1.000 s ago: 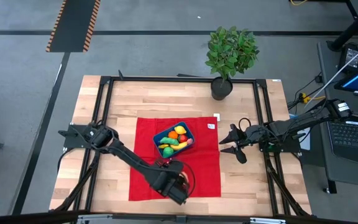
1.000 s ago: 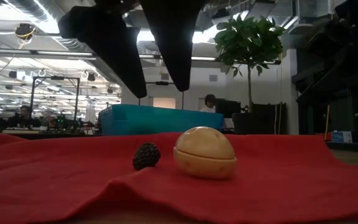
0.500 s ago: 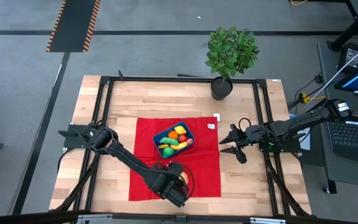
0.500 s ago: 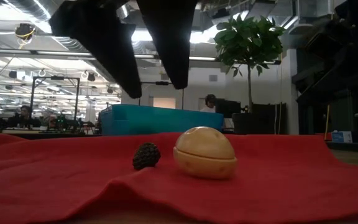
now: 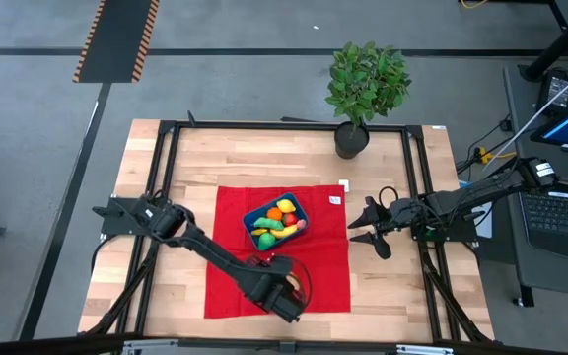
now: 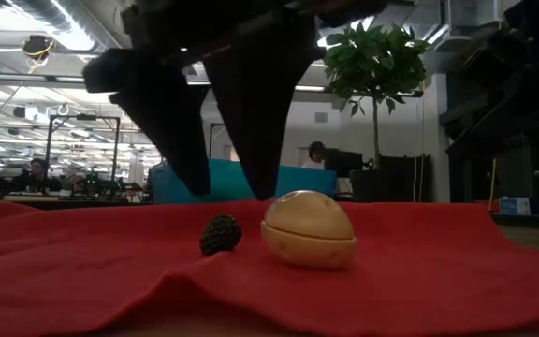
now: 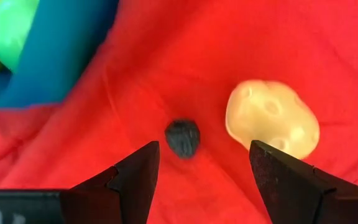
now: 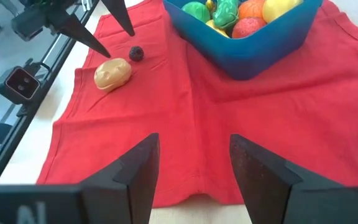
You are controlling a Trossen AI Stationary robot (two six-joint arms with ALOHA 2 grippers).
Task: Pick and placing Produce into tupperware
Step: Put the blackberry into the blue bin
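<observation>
A: Pincers first. Where do we have the left pincer [image 6: 221, 183]?

B: We see it hanging over the near part of the red cloth [image 5: 323, 286], fingers spread wide and holding nothing. In the low view its two dark fingers [image 6: 171, 122] point down just above the cloth, clear of the produce under them.

A: And what lies under it?

B: A small dark berry [image 7: 183, 137] and, just beside it, a tan potato [image 7: 272, 118]. The left wrist view shows the berry between the two fingertips and the potato off towards one of them. Both rest on the cloth and neither is touched.

A: The tub?

B: The blue tub [image 5: 275, 221] sits on the far half of the cloth, near its middle. We count orange, red, yellow and green pieces [image 8: 247, 12] inside it. The berry and potato lie outside, well apart from it on the near side.

A: The right pincer?

B: The right pincer [image 5: 360, 230] waits over the bare surface [image 5: 166, 168] just off the cloth's right edge. Its fingers stand apart, empty.

A: Anything else?

B: A potted plant [image 5: 365, 84] stands at the far edge.
</observation>
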